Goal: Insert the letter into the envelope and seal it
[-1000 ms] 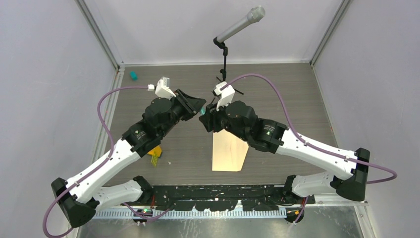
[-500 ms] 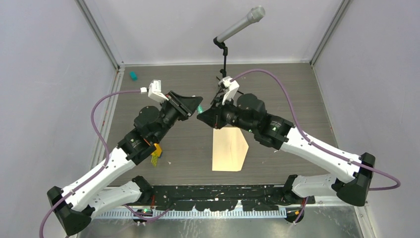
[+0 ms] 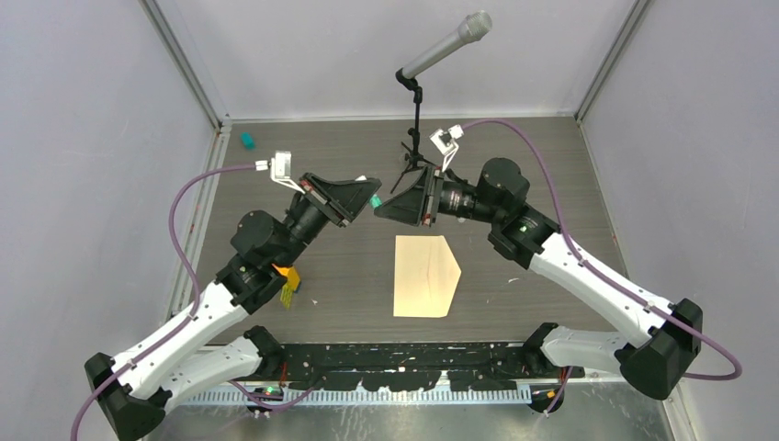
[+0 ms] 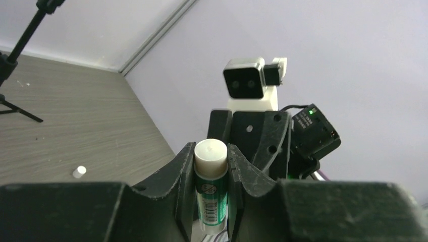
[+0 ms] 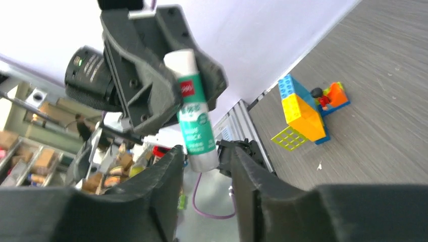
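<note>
The left end effector (image 4: 211, 159) is clamped on a glue stick (image 5: 193, 113). The right end effector (image 5: 202, 160) stands apart around the stick's end. The envelope (image 3: 425, 276) lies flat on the desk (image 3: 551, 156).

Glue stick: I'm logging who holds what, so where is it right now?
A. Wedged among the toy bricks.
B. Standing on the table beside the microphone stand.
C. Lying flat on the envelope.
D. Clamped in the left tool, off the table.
D: the left wrist view shows the glue stick squeezed between the fingers of the left tool, up in the air.
</note>
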Controlling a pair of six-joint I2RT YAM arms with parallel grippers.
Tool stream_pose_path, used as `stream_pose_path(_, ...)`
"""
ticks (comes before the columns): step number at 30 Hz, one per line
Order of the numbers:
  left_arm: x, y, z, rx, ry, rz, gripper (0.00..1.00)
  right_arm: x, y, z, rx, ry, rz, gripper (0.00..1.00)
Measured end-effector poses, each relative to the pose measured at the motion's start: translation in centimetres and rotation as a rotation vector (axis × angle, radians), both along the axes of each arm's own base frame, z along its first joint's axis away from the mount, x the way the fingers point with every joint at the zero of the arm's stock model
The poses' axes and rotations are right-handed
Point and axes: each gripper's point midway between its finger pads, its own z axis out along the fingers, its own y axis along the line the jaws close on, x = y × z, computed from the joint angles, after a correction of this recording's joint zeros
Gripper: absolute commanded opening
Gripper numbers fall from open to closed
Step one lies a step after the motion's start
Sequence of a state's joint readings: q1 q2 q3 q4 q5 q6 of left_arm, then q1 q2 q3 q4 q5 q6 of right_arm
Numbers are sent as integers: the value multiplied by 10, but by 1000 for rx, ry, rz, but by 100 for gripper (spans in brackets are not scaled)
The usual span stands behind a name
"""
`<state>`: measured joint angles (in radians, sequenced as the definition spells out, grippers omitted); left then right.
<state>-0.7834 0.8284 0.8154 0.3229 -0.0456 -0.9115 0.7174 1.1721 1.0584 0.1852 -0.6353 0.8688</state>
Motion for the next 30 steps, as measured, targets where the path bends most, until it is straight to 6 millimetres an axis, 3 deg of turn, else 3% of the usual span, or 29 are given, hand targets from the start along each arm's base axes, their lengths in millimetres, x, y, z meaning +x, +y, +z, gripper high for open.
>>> stream_pose_path(1, 0, -1, -2, 9, 2, 0, 0, 3, -2, 0, -5, 5, -23, 68)
stream_pose_path(2, 1, -1, -6, 20, 14, 4, 0, 8, -6, -1, -13, 6, -67, 73)
stream_pose_path(5, 8, 0, -20, 79, 87, 38, 0, 24, -23, -2, -62, -23, -216, 76)
stream_pose_path(8, 21, 0, -24, 123, 154, 90, 0, 23, -33, -1, -123, -85, -315, 76)
stream_pose_path(15, 43, -6, -50, 198, 295, 157, 0, 8, -28, -9, -310, -267, -431, 65)
stream_pose_path(21, 52, -15, -75, 246, 378, 158, 0, 32, -21, -47, -543, -354, -539, 56)
stream_pose_path(25, 52, -17, -75, 246, 387, 157, 0, 47, -20, -68, -652, -369, -581, 49)
stream_pose_path(30, 53, -17, -71, 229, 393, 156, 0, 53, -17, -65, -671, -385, -605, 42)
